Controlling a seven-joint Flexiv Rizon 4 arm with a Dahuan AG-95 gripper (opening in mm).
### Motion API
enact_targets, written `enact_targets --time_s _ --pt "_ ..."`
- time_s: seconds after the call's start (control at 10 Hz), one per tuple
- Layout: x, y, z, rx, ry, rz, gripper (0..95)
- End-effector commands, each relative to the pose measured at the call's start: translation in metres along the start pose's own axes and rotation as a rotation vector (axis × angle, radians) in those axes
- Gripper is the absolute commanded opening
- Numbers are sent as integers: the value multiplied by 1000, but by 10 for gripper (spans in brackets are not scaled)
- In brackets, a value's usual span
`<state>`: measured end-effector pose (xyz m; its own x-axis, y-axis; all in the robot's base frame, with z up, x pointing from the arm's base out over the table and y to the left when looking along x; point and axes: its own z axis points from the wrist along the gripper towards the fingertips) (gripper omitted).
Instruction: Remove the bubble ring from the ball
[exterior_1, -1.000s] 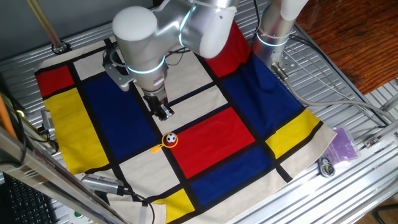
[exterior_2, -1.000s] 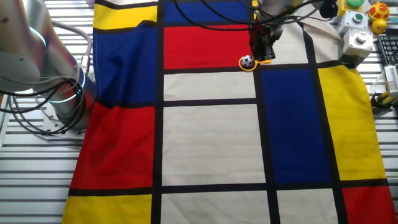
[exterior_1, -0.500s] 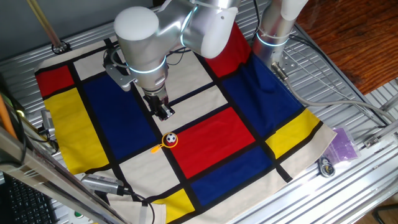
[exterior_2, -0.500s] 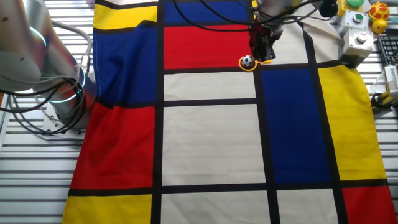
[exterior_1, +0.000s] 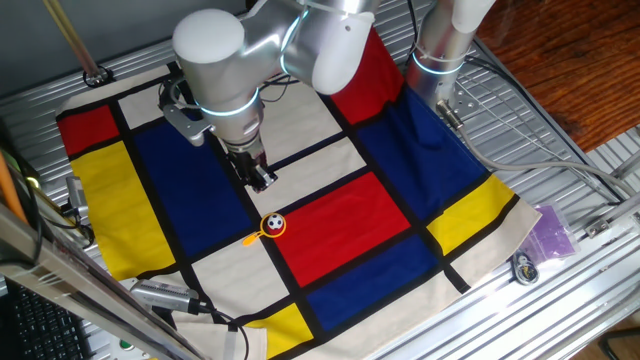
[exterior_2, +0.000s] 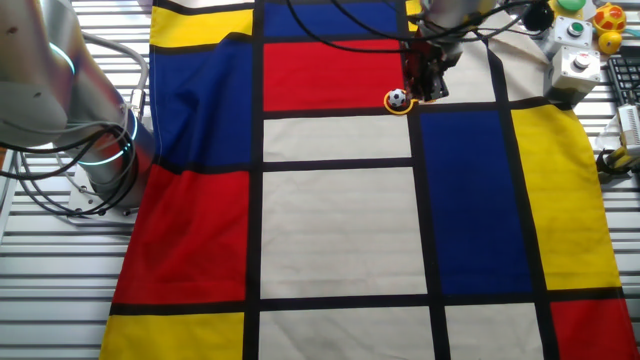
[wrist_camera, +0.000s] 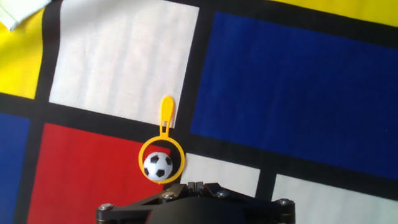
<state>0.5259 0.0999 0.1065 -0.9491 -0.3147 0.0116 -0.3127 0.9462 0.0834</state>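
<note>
Bubble ring lies flat on the checked cloth, hoop encircling the ball. Ball sits inside the hoop, pushed toward the hoop's near edge in the hand view. Handle points away from the hand, across a black stripe toward the white square. Hoop straddles the corner where red, white and black meet. Same spot in both fixed views: ring and ball at the red/white junction, ring just beside the hand.

Risks, as I read it:
- Hoop is only slightly wider than the ball. Any sideways drag while lifting will likely roll the ball off across the cloth.
- Handle is thin and flat on fabric. Fingertips may pinch cloth along with it, or skate off it.
- Coming down on the hoop instead of the handle could clip the ball.

Gripper hangs above the cloth, apart from the ring, holding nothing. From the fixed view the fingers look close together, and the hand view shows them closed, tips together.
</note>
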Motion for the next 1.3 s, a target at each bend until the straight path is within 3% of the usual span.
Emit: enact_targets --time_s 0.1,0.8,1.0,1.3 --pt "-1 1 0 -5 18 -81 0" --pt "-2 3 0 0 27 -92 0" --pt "-9 14 7 0 21 -122 380" --pt "-17 35 30 -2 9 -129 380"
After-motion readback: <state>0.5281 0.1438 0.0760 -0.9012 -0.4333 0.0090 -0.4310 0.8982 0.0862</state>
